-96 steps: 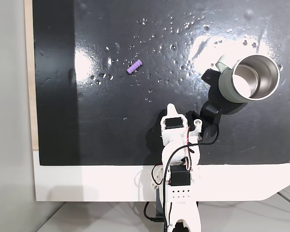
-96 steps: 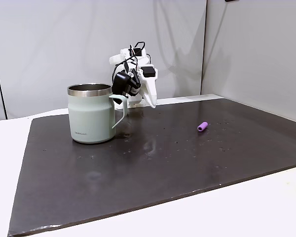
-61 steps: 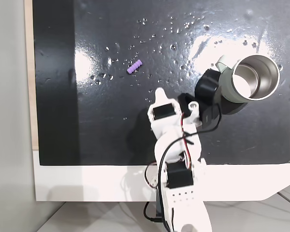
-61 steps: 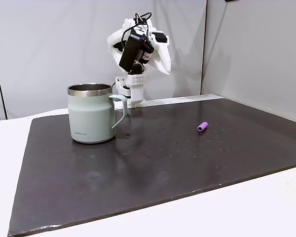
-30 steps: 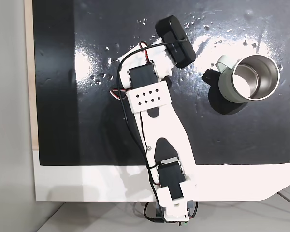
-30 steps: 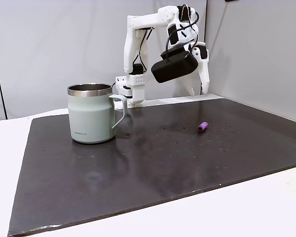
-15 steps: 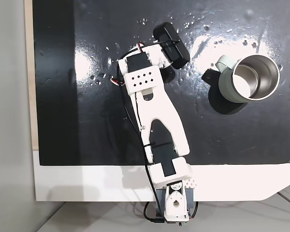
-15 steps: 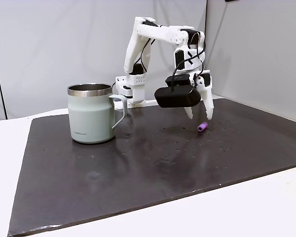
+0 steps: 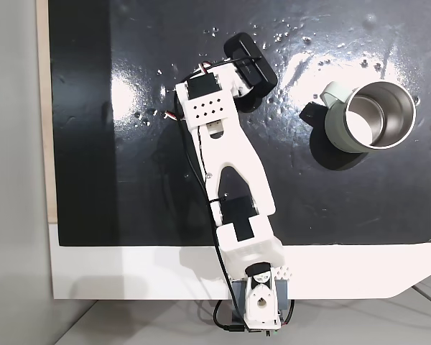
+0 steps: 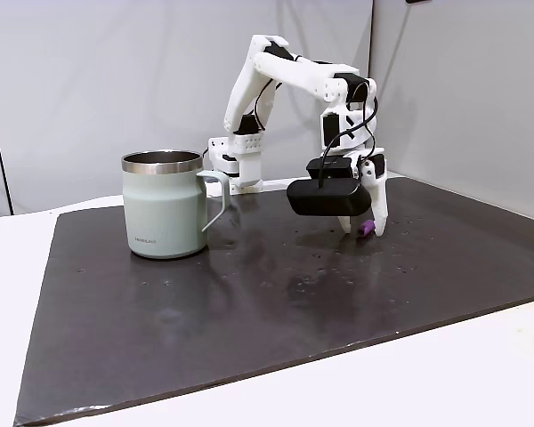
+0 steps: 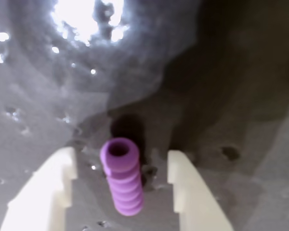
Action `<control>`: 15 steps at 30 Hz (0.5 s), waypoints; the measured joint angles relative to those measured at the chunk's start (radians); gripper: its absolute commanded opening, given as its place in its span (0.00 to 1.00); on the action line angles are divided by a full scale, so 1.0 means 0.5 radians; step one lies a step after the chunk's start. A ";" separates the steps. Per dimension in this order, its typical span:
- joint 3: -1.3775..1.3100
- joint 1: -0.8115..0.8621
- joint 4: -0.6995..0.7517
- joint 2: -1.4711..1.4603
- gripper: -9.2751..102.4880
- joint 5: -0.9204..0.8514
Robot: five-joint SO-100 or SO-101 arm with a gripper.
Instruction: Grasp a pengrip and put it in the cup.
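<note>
Wrist view: pengrip is lying on the dark mat, sitting in the gap between the two white fingertips, left one and right one as that view shows them. It's lying lengthwise along the gap, hollow end pointing toward the camera. Fingers are spread apart, with bare mat showing on both sides of the pengrip, so neither finger is touching it. It's sitting a bit closer to the left finger than the right.

In a fixed view from the side, the gripper is pointing down with tips at or just above the mat, and a bit of the purple pengrip is peeking out between the white fingers. The black wrist camera housing is hanging just beside it.

In a fixed view from above, the arm is reaching out across the mat, covering the pengrip spot. The cup is standing upright well apart to the right in that view, handle facing the arm side; from the side the cup is standing on the left of the mat.
</note>
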 measured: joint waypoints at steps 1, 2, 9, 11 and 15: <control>-0.012 -0.003 0.000 -0.009 0.22 -0.003; -0.021 -0.009 0.000 -0.015 0.20 -0.018; -0.046 -0.018 0.000 -0.049 0.12 -0.086; -0.046 -0.018 0.000 -0.049 0.10 -0.095; -0.046 -0.018 0.000 -0.049 0.08 -0.098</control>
